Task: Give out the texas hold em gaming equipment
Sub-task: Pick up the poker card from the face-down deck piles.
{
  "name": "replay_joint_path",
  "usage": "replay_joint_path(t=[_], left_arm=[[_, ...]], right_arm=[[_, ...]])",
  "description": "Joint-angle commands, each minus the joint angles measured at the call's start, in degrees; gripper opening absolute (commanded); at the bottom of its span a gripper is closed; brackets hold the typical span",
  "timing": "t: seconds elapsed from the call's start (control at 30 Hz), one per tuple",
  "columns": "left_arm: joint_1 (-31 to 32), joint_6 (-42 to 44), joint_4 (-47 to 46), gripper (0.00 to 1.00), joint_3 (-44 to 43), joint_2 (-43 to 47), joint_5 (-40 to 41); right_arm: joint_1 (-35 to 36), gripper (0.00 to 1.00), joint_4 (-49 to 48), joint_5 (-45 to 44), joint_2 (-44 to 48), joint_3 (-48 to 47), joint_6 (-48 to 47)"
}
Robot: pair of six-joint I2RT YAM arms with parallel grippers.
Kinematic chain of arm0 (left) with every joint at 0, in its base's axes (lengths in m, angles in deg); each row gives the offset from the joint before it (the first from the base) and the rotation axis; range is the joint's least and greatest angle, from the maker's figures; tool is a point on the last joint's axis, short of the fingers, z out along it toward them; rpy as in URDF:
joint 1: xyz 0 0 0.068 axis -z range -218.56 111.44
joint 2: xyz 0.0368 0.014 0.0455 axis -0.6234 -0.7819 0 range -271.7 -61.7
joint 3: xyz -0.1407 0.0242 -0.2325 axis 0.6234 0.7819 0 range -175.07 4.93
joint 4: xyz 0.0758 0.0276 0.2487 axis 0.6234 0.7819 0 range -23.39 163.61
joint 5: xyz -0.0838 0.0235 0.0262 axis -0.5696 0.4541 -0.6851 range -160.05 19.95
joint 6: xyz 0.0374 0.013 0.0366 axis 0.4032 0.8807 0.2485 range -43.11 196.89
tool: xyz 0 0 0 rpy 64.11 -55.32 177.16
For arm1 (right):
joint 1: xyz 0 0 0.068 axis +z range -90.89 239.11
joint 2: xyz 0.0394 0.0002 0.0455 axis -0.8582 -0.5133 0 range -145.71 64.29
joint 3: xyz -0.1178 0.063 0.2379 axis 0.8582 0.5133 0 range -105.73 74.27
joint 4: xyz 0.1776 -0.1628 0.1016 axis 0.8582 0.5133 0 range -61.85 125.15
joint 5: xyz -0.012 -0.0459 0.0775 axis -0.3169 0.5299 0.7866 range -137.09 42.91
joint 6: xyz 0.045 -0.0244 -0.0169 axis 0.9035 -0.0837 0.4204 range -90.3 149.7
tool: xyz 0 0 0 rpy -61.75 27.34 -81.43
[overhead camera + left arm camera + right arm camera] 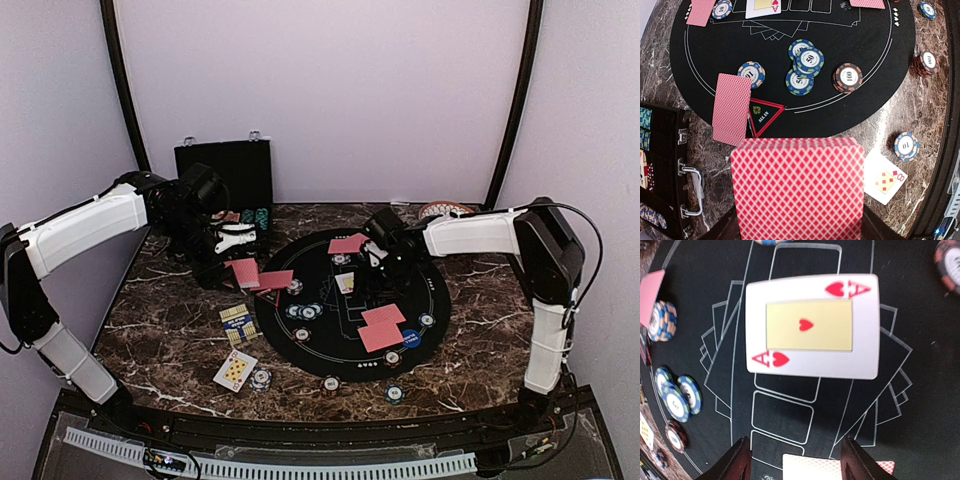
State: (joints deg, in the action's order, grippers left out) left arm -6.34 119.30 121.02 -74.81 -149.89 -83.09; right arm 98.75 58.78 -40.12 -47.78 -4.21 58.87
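Now, ace of hearts point(811, 333): face up and flat on the black mat point(920, 405), slightly askew over the printed card boxes; nothing touches it
Ace to right gripper point(796, 444): in the right wrist view the card lies at 12 o'clock from the fingers, its long axis running 9 to 3; this arm is much the nearer
Right gripper: fingers partly open, nothing between them
Held deck point(797, 190): red diamond-patterned backs, a squared stack clamped in the left gripper point(228, 243); in the top view it sits at 9 o'clock from the right gripper, well apart
Likely next: another card off the deck, I judge; the right arm would have to travel toward 9 o'clock
Textures: cards thin, glossy, round-cornered; mat matte with white lines; poker chips point(803, 64) round, stripe-edged, some overlapping; table point(890, 125) dark veined marble
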Motion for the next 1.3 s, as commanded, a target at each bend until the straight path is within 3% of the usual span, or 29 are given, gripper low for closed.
replay_joint_path(t=[0.0,0.37,0.83,1.27], left_arm=[[-0.3,0.5,1.5,0.00,-0.6,2.0,-1.1],[-0.3,0.5,1.4,0.00,-0.3,1.9,-1.1],[-0.3,0.4,1.3,0.00,-0.7,1.3,-1.4],[-0.3,0.1,0.9,0.00,0.4,1.6,-1.8]], right_arm=[[-0.1,0.61,-5.2,2.4,-0.4,1.0,-1.5],[-1.0,0.56,-8.5,3.8,-1.9,5.7,-1.1],[2.2,0.49,-10.7,3.3,8.4,21.1,3.8],[6.3,0.45,-5.3,1.4,16.3,26.5,7.3]])
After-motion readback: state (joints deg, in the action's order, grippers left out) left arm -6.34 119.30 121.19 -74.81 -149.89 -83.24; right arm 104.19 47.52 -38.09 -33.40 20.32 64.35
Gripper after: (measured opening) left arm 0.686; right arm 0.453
